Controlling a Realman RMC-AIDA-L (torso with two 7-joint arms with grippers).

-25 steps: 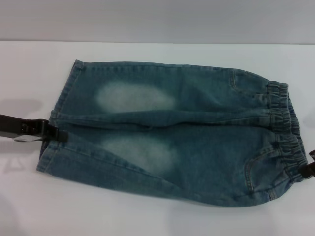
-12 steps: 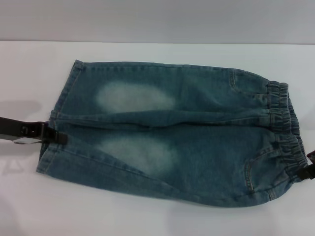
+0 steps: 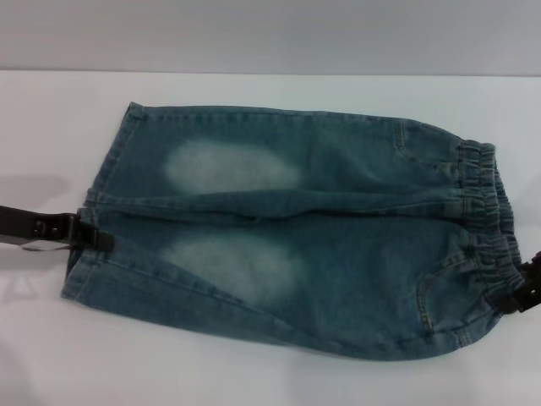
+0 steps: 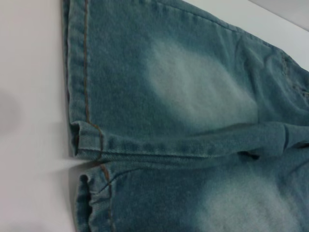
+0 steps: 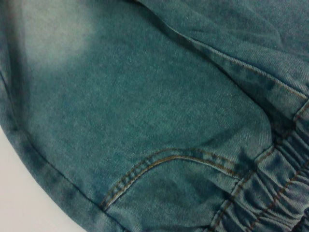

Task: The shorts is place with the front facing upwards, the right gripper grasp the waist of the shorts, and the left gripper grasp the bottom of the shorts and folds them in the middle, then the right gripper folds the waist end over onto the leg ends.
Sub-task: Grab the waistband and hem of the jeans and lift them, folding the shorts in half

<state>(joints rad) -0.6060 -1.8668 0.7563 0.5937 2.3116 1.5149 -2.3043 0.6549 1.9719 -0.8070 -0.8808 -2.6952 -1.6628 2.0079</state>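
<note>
The blue-green denim shorts (image 3: pixel 287 228) lie flat on the white table (image 3: pixel 254 381), front up, with two pale oval patches showing. The ruffled waist (image 3: pixel 486 211) points right and the two leg ends (image 3: pixel 106 169) point left. My left gripper (image 3: pixel 100 238) lies low at the hems, where the two legs meet. At the near corner of the waistband, my right gripper (image 3: pixel 522 289) shows only as a dark tip at the picture's edge. The left wrist view shows the stitched hems (image 4: pixel 79 72) and the right wrist view the elastic band (image 5: pixel 270 188) beside a curved pocket seam (image 5: pixel 159 162).
Bare white table surrounds the shorts on every side, with a grey wall (image 3: pixel 270 34) behind its far edge. The left arm's shadow (image 3: pixel 25 190) falls on the table at the left.
My right gripper has moved slightly further in at the near waist corner. My left gripper has moved slightly at the hems, and the near leg's hem shifted a little with it.
</note>
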